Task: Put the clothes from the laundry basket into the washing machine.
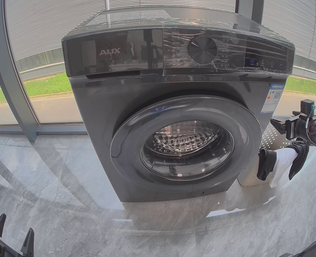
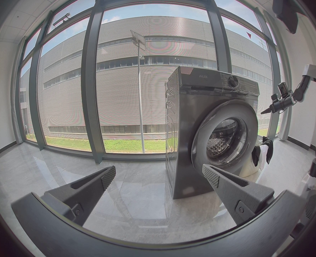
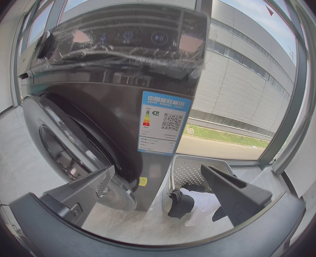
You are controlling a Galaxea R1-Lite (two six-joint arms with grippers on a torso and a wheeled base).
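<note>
The grey washing machine stands in front of me, its round glass door slightly open and the drum visible through it. To its right a white perforated laundry basket holds black and white clothes that hang over its rim. My right gripper is open and empty, hovering above the basket and clothes, beside the machine's right front corner. My left gripper is open and empty, low at the near left, well away from the machine.
The pale marble floor spreads around the machine. Tall windows with grey frames stand close behind it. The right arm hangs over the basket.
</note>
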